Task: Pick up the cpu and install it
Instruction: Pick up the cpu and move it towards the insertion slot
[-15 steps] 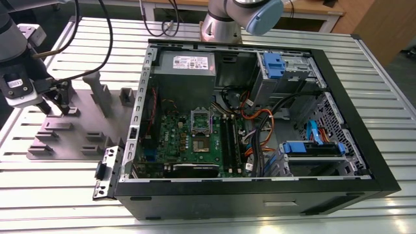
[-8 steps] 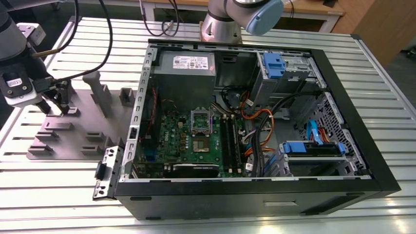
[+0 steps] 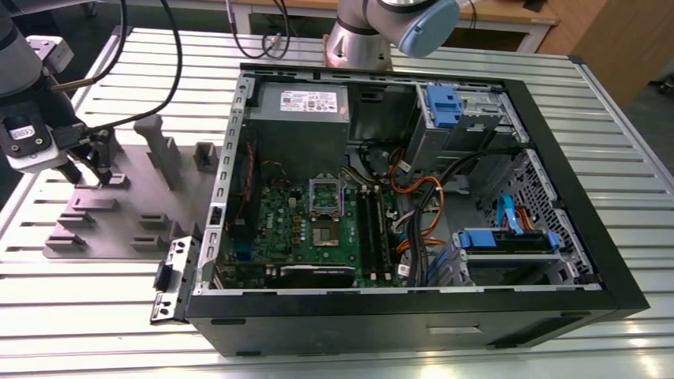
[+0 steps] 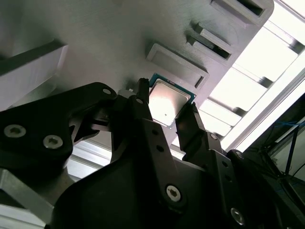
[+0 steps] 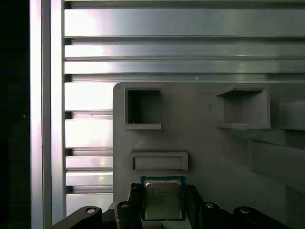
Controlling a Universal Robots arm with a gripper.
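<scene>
Claw [image 4: 165,98] straddles the cpu [image 4: 167,102], hiding its near corner.
</scene>
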